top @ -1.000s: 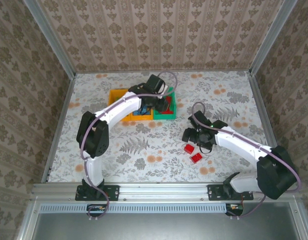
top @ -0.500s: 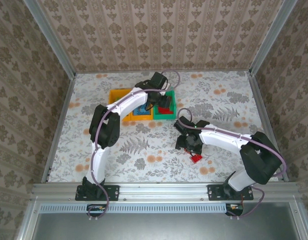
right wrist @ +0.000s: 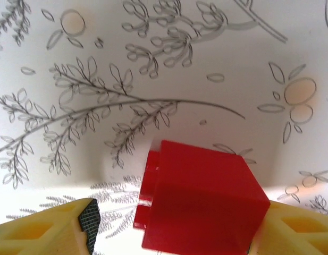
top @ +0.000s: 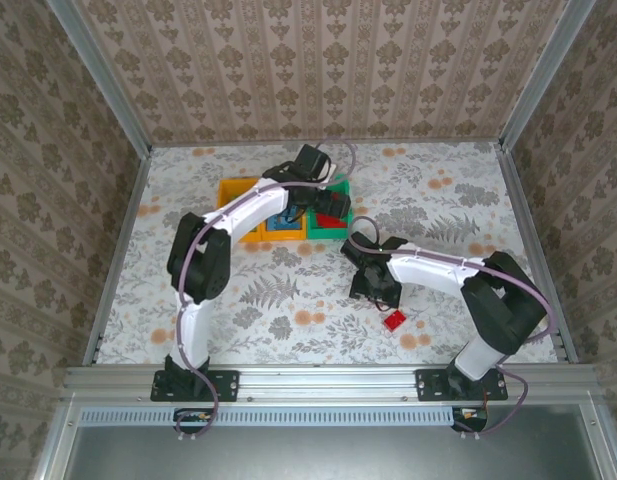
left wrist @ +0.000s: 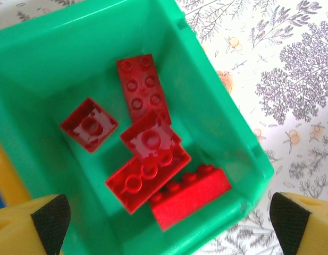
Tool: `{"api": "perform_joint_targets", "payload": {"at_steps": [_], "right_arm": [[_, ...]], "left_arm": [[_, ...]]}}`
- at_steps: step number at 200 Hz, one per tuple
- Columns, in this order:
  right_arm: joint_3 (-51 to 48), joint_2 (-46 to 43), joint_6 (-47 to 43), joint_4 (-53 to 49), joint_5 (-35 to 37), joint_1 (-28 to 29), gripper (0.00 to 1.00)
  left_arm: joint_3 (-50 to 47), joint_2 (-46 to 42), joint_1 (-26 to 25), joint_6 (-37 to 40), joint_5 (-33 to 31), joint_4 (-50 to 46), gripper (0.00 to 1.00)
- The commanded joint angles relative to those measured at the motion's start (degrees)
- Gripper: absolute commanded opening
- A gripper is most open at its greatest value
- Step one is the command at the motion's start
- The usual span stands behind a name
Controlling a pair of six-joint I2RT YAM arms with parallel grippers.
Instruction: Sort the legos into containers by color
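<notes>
Here, glossy studded red bricks (left wrist: 148, 178) lie in a green bin (left wrist: 219, 125).

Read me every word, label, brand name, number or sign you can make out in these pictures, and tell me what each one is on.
No readable text anywhere.
Red studded plastic bricks in the green plastic bin: stud tops too blurred to show any lettering.
Red plastic brick on the table: plain faces, no marking.
Floral tablecloth and patterned wallpaper: ornament, no words.
</notes>
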Motion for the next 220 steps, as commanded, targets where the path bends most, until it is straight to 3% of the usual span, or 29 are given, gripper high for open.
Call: {"api": "perform_joint_targets", "payload": {"at_steps": [1, 55, 90, 117, 147, 220], "right_arm": [[2.9, 2.8, -0.9, -2.5, 3.5, 0.1, 0.67], [7.9, 4.6, -4.4, -3.2, 6.8, 0.6, 0.36], [11.0, 0.9, -8.7, 2.4, 7.4, 0.6, 0.34], [13.4, 1.4, -9.5, 10.1, 0.6, -3.9, 0.34], [19.7, 6.5, -10.2, 16.7, -7.0, -9.0, 0.33], [39.3, 22.6, -9.6, 15.5, -11.8, -14.2, 0.36]], "left_arm": [[-4.2, -6.8, 0.2, -0.2, -1.9, 2.8, 1.0], [-17.2, -19.1, 1.3, -3.4, -8.4, 7.8, 1.0], [-28.8, -27.3, 4.1, -8.3, -9.0, 12.8, 1.0], [-34.1, -30.9, 4.9, -7.8, -8.1, 12.9, 1.0], [-39.3, -33.1, 4.7, -6.0, -4.6, 13.8, 1.0], [-50.6, -38.7, -1.3, -3.9, -1.5, 19.7, 1.0]]}}
